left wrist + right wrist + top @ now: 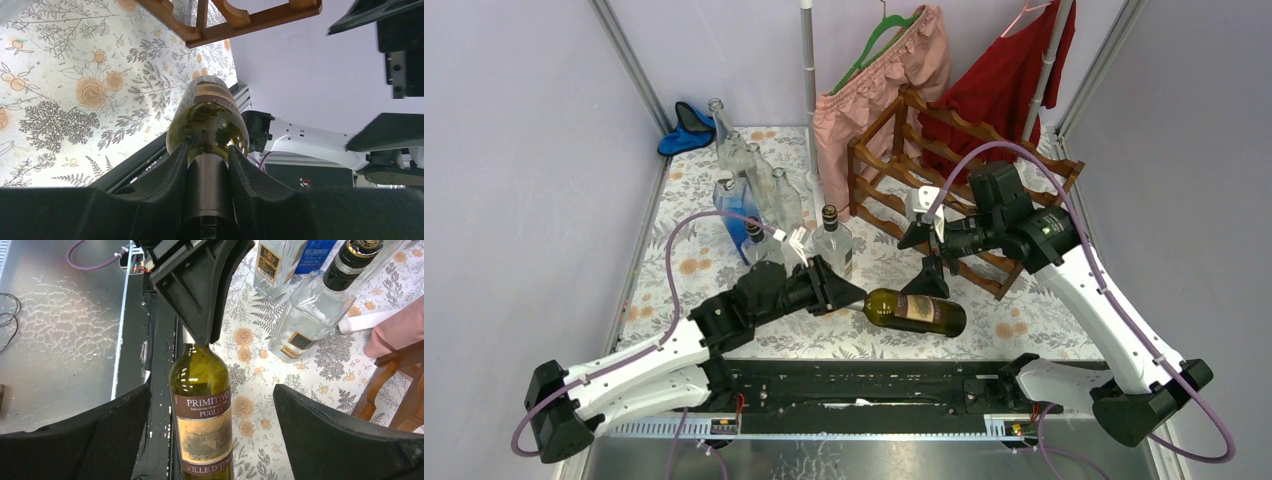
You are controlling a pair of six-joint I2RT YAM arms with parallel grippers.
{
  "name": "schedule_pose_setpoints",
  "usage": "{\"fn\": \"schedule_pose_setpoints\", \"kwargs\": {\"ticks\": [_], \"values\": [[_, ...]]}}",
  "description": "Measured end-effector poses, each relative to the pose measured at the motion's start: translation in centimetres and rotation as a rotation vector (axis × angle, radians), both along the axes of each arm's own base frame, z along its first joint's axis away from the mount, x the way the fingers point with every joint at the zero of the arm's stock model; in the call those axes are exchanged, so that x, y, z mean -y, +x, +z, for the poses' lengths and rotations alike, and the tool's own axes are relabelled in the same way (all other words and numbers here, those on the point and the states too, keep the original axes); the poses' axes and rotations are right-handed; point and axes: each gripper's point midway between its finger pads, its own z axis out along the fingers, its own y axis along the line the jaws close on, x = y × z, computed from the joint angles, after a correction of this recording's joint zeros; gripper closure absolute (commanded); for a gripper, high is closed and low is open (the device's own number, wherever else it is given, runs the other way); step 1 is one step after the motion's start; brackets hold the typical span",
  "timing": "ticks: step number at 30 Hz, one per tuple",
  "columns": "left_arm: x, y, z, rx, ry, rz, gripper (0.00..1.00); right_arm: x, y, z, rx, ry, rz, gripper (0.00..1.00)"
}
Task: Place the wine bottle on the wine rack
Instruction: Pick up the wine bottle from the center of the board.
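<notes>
At the back left of the flowered table [686, 275] a cluster of spare bottles [759, 185] stood upright, close to the action and seemingly just waiting their turn.

The left gripper [852, 297] was clamped on the neck of the wine bottle [919, 312], its two fingers [170, 172] squeezing in from both sides. The neck was probably chosen because it is the narrow part and leaves the wide body free. The wine bottle hung on its side near the front edge, between the two arms, base pointing right towards the wine rack [954, 185]. That sideways pose suits the rack, whose scalloped rails cradle bottles lying down.

The right gripper [927, 272] hung above the label with its jaws spread wide on either side of the glass, touching nothing. It looked set to take the body, so that the bottle could be passed across to the arm nearer the rack.

The wine rack stood far right, empty as far as could be seen.

The cap and most of the neck were buried between the left fingers. The bottle hung clear of the table. The label's lower edge was just visible in the right wrist view. The right arm and hanging clothes [894, 70] covered parts of the rack.
</notes>
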Motion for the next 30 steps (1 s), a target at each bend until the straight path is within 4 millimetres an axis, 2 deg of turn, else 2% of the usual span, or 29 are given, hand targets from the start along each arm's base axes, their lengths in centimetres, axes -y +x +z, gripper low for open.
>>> {"fn": "schedule_pose_setpoints", "kwargs": {"ticks": [6,12,18,30], "values": [[0.8,-1.5,-2.5,0.028,-0.012,0.047,1.00,0.5,0.6,1.0,-0.031,0.003,-0.057,0.00],[1.6,-3.3,-3.6,0.094,-0.044,0.092,1.00,1.0,1.2,2.2,-0.033,-0.001,-0.117,0.00],[1.8,-2.5,-4.3,0.132,-0.103,0.209,1.00,1.5,1.6,4.1,-0.003,0.023,-0.170,0.00],[2.8,-1.5,-5.0,0.120,-0.231,0.366,1.00,1.8,2.3,4.5,-0.036,0.031,-0.222,0.00]]}}
